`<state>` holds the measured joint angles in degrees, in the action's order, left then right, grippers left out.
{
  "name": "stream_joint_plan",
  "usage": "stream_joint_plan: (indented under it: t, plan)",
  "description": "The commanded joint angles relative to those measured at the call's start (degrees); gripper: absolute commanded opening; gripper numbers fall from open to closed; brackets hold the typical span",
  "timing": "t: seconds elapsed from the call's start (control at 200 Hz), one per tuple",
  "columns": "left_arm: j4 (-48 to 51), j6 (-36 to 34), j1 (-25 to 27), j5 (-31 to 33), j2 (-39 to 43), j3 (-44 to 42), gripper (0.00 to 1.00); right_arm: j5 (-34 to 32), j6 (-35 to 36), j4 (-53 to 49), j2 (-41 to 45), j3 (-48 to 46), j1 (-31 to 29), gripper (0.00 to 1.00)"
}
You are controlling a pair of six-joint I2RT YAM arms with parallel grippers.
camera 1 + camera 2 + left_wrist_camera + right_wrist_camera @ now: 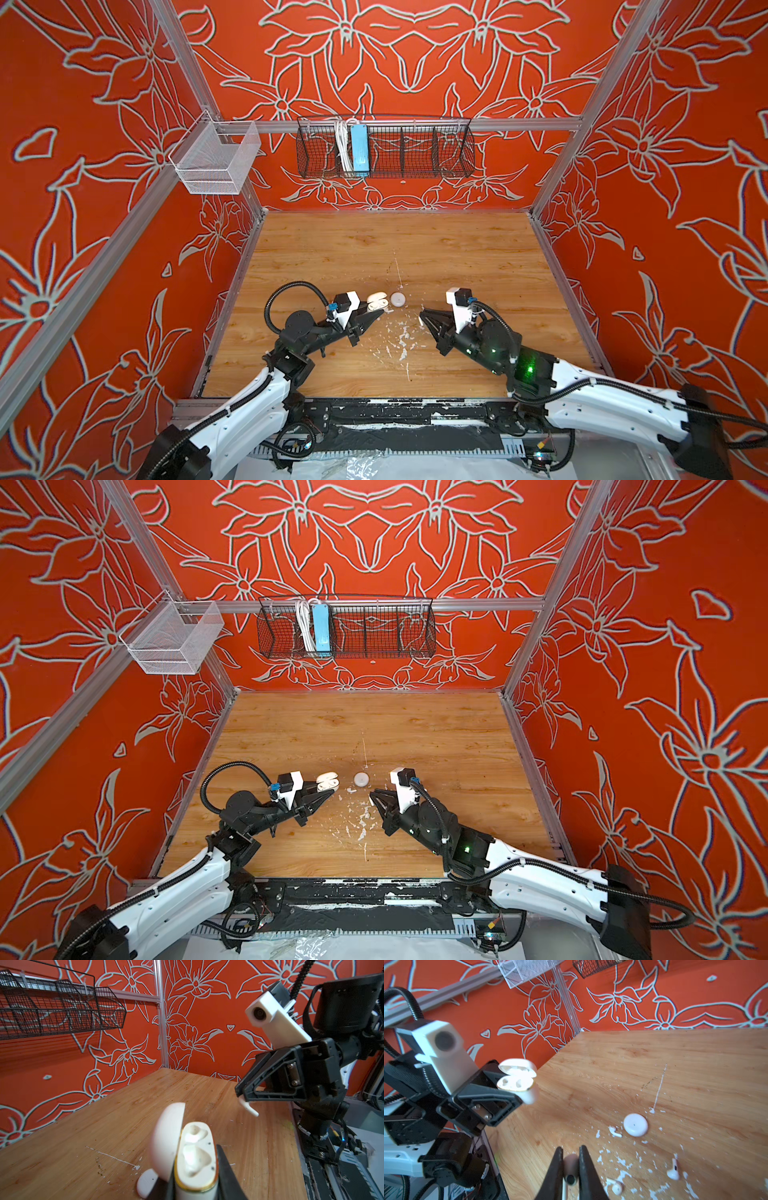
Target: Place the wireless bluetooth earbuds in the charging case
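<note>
The left gripper (380,311) is clamped on the small white oval plastic charging case (377,302), with its two black fingers (226,1174) pressing on opposite long sides of the case body. The charging case (195,1155) is held raised off the light wooden tabletop (374,249). Its hinged white lid (166,1138) is swung open, and both moulded wells in the body are exposed and empty. The right gripper (571,1164) is closed on one tiny glossy white plastic earbud with a short stem (571,1168). In the left wrist view the stem of this earbud (248,1108) projects below the tips of the right gripper (240,1095). In both top views the two grippers face each other over the near middle of the tabletop. They stand apart, with a patch of white paint flecks (402,345) on the wood between them. A closed, disc-shaped round white plastic case (635,1124) lies flat on the tabletop. This round case (361,779) sits beyond the gap between the grippers, near the held charging case. Three loose earbuds of the same kind lie on the tabletop among the flecks. One (614,1131) is just beside the round case, one (673,1169) lies further off, and one (616,1187) is near the fingers of the right gripper.
</note>
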<state>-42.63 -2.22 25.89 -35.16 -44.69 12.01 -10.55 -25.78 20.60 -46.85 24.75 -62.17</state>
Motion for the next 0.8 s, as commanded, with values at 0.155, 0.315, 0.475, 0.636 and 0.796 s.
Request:
stream_joint_plan:
  t: [0.155,0.315,0.475,0.636,0.796]
  plan:
    - [-9.30,2.53,0.48,-3.41,-0.61,-1.56,0.00,5.28,3.33,23.15,-7.29,2.81,-1.01,0.14]
    - [-9.25,3.72,0.55,1.15,-1.72,-1.85,0.00,0.84,5.19,20.30,-10.03,7.18,-1.11,0.14]
    - [-2.59,2.75,0.56,7.91,-0.90,-0.81,0.00,-13.57,2.67,3.66,-10.65,12.14,-0.95,0.16]
    - [3.68,4.88,0.48,17.84,1.37,0.02,0.00,-18.95,-3.28,-13.26,-9.46,13.44,-0.75,0.25]
    - [8.03,7.99,0.06,29.87,2.00,-0.49,0.00,-9.77,-5.58,-21.22,-12.91,13.01,-0.73,0.28]
